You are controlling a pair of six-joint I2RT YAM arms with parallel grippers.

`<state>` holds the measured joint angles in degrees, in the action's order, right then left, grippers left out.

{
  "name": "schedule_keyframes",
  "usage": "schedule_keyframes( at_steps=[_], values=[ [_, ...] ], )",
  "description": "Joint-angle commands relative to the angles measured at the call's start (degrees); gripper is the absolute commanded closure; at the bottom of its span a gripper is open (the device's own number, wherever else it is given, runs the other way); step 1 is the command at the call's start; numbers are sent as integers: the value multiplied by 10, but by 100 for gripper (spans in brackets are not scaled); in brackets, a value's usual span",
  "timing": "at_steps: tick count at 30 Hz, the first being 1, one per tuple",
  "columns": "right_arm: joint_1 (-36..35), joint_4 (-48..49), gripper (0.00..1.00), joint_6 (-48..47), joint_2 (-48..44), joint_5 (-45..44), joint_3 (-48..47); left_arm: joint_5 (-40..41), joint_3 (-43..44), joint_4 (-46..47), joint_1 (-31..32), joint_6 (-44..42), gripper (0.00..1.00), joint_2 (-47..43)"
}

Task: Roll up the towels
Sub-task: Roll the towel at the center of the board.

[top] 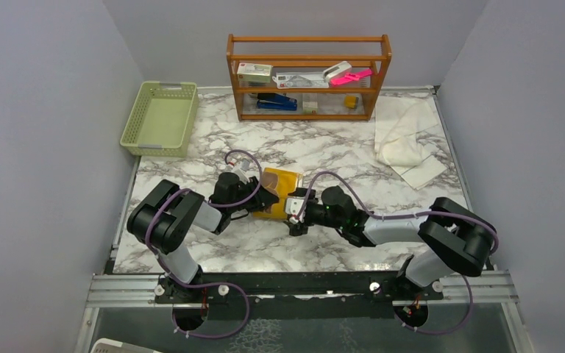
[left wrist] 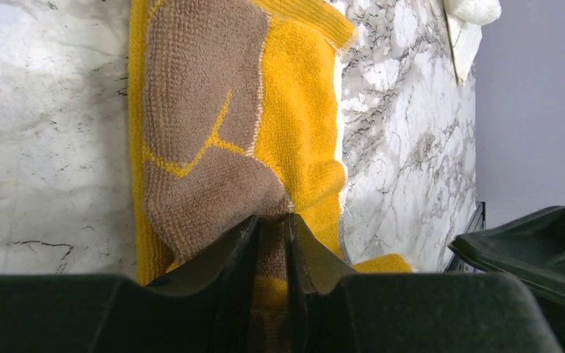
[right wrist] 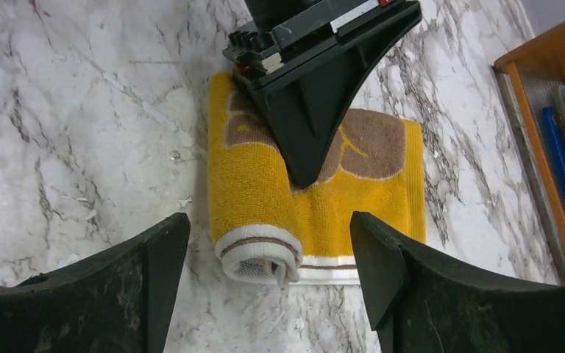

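A mustard-yellow towel [top: 279,184] with brown patches lies mid-table. In the right wrist view the yellow towel [right wrist: 353,198] is partly rolled; the roll [right wrist: 259,250] lies along its left side, white-bordered end toward the camera. My left gripper [left wrist: 272,218] is shut on a pinched fold of the yellow towel [left wrist: 294,103], and it reaches in from the left in the top view as the left gripper [top: 267,198]. My right gripper [right wrist: 268,217] is open, its fingers either side of the roll's end, touching nothing. The cream-white towel [top: 404,140] lies crumpled at the far right.
A green plastic basket [top: 159,118] stands at the back left. A wooden shelf [top: 309,77] with small items is at the back centre. Grey walls close in both sides of the marble table [top: 213,250].
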<state>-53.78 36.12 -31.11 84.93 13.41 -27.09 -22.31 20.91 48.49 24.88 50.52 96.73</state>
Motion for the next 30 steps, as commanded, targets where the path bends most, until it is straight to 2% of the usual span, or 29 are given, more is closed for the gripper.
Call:
schedule_keyframes(
  at_steps=[1, 6, 10, 14, 18, 26, 30],
  values=[
    [-3, -25, 21, -100, 36, 32, -38, 56, -22, -125, 2, -35, 76, 44],
    [-7, -27, 24, -118, 68, 34, -64, 55, -21, -125, 2, -34, 75, 49],
    [-8, -81, 35, -122, 93, 54, -102, 54, -20, -125, 2, -34, 75, 53],
    [-8, -110, 40, -117, 101, 59, -107, 53, -18, -125, 2, -34, 75, 56],
    [-9, -157, 51, -110, 112, 57, -121, 51, -15, -125, 3, -34, 76, 61],
    [-9, -236, 62, -98, 145, 60, -162, 54, -18, -128, 2, -29, 75, 60],
    [-9, -272, 74, -88, 147, 69, -183, 61, -21, -142, 1, -22, 76, 46]
  ],
)
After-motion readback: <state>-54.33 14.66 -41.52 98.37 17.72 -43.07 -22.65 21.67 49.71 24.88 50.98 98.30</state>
